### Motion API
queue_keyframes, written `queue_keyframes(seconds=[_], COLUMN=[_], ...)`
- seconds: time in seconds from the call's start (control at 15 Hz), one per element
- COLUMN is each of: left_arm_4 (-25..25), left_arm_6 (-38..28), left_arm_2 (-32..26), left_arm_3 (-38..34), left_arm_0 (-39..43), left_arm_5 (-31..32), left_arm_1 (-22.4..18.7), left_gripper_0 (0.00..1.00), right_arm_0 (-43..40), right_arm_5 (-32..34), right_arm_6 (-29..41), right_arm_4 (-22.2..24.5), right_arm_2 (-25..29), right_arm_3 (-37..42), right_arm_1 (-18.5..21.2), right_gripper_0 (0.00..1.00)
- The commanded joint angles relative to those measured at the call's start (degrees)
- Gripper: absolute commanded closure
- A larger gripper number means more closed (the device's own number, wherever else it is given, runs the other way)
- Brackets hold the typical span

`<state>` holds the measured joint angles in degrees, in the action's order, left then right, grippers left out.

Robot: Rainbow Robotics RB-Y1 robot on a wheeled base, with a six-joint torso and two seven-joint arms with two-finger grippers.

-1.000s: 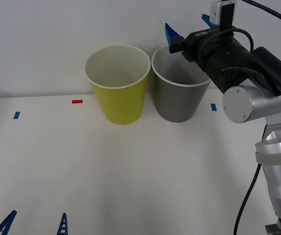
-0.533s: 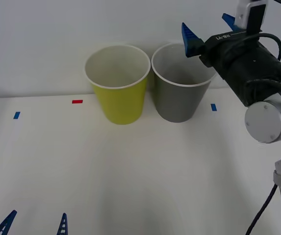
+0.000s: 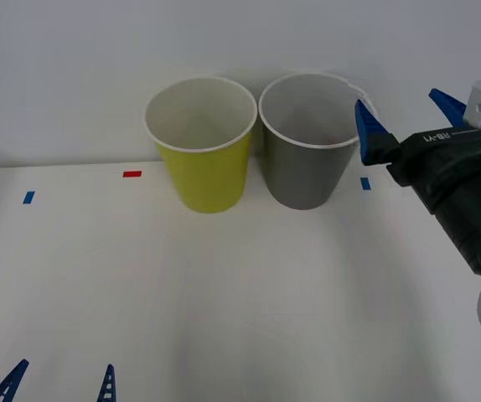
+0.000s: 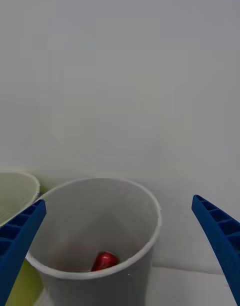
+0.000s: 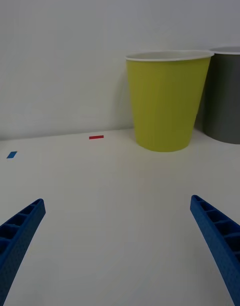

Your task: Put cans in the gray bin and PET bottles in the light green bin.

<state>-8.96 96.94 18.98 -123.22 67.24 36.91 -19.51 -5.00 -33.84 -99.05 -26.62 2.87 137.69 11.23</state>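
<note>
red can (image 4: 104,260) — cylindrical, in tapered gray bin (image 3: 307,172) | ribbed right gripper (image 3: 408,117) — spread, empty | left gripper (image 3: 59,381) spread

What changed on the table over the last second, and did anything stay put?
The right pincer, fingers open and empty, pulled back from above the gray bin toward the robot's right and nearer the camera. The red can lies inside the gray bin. Both bins, including the light green bin, stayed in place, and the left pincer kept waiting open at the near edge.

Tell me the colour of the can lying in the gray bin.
Red: the can sits at the bottom of the gray bin, best seen in the right wrist view.
</note>
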Motion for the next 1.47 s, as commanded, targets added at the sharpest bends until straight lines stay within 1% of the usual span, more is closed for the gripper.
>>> queue_keyframes(seconds=[0.07, 0.4, 0.47, 0.53, 0.67, 0.8, 0.87, 1.0, 1.07, 1.33, 1.47], left_arm_4=[0.00, 0.00, 0.00, 0.00, 0.00, 0.00, 0.00, 0.00, 0.00, 0.00, 0.00], left_arm_6=[0.00, 0.00, 0.00, 0.00, 0.00, 0.00, 0.00, 0.00, 0.00, 0.00, 0.00], left_arm_2=[0.00, 0.00, 0.00, 0.00, 0.00, 0.00, 0.00, 0.00, 0.00, 0.00, 0.00], left_arm_3=[0.00, 0.00, 0.00, 0.00, 0.00, 0.00, 0.00, 0.00, 0.00, 0.00, 0.00], left_arm_0=[0.00, 0.00, 0.00, 0.00, 0.00, 0.00, 0.00, 0.00, 0.00, 0.00, 0.00], left_arm_5=[0.00, 0.00, 0.00, 0.00, 0.00, 0.00, 0.00, 0.00, 0.00, 0.00, 0.00], left_arm_1=[0.00, 0.00, 0.00, 0.00, 0.00, 0.00, 0.00, 0.00, 0.00, 0.00, 0.00], left_gripper_0=[0.00, 0.00, 0.00, 0.00, 0.00, 0.00, 0.00, 0.00, 0.00, 0.00, 0.00], right_arm_0=[-6.43, -11.17, -11.96, -13.11, -15.39, -15.83, -16.45, -17.41, -18.38, -23.13, -25.85], right_arm_5=[0.97, 1.85, 1.94, 3.52, 7.04, 7.13, 9.50, 14.24, 17.85, 28.57, 35.95], right_arm_6=[-0.27, -1.76, -1.85, -1.85, -2.11, -2.46, -0.71, 5.71, 9.14, 17.22, 18.01], right_arm_4=[0.08, -0.36, -1.77, -2.03, -2.03, -0.98, 2.98, 7.99, 11.24, 18.62, 21.35], right_arm_2=[-0.23, -0.67, -0.41, -0.59, -1.55, -1.55, -2.96, -5.33, -6.30, -7.88, -8.14], right_arm_3=[3.20, 3.90, 3.99, 3.81, 2.76, 2.85, 2.67, 1.44, -0.32, -4.89, -9.02], right_arm_1=[-0.42, -2.35, -2.00, -2.00, -1.56, -0.77, 0.19, 2.83, 3.80, 4.50, 4.59], right_gripper_0=[0.00, 0.00, 0.00, 0.00, 0.00, 0.00, 0.00, 0.00, 0.00, 0.00, 0.00])
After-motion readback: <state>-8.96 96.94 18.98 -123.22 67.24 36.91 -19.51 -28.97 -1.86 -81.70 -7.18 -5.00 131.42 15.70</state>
